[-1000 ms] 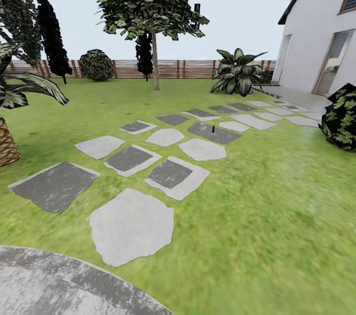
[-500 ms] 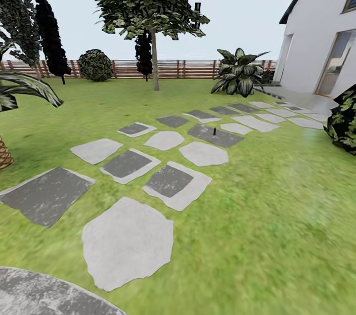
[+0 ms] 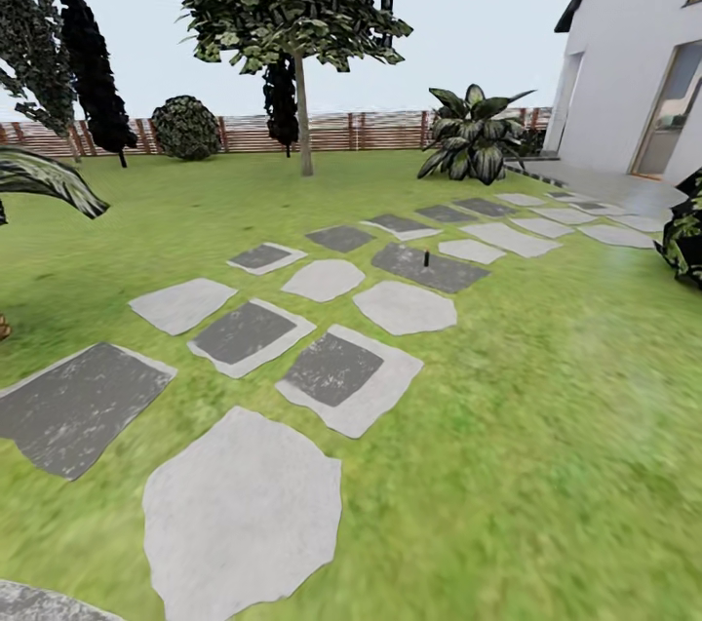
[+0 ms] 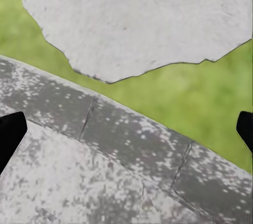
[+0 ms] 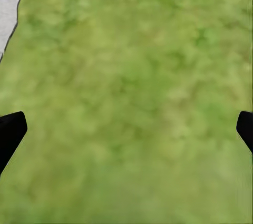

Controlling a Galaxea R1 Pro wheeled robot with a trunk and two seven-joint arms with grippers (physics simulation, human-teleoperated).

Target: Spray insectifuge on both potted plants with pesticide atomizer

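Left gripper: spread wide, its two black fingertips at opposite edges of the left wrist view, nothing between them.
Under the left gripper: the patio, mottled grey paving with a curved edge, then a strip of grass, then a pale stone beyond it.
Right gripper: spread wide too, black tips at both edges of the right wrist view, holding nothing.
Under the right gripper: lawn, with the corner of a pale slab at one edge.
Stepping stones: a path of light and dark grey slabs in the head view, running from the near foreground away toward the house.
Atomizer: a small dark upright shape standing on a dark slab well along the path, far from both grippers; too small to make out any detail.
Lawn in head view: green grass all around the path.
Tree: thin trunk and dense crown, behind the path.
Leafy plant: large, broad striped leaves, near the fence on the right.
Fence: brown slats across the back.
House: white wall with a glass door, at right.
Bush: dark, at the right edge.
Palm frond: reaching in at the left edge.
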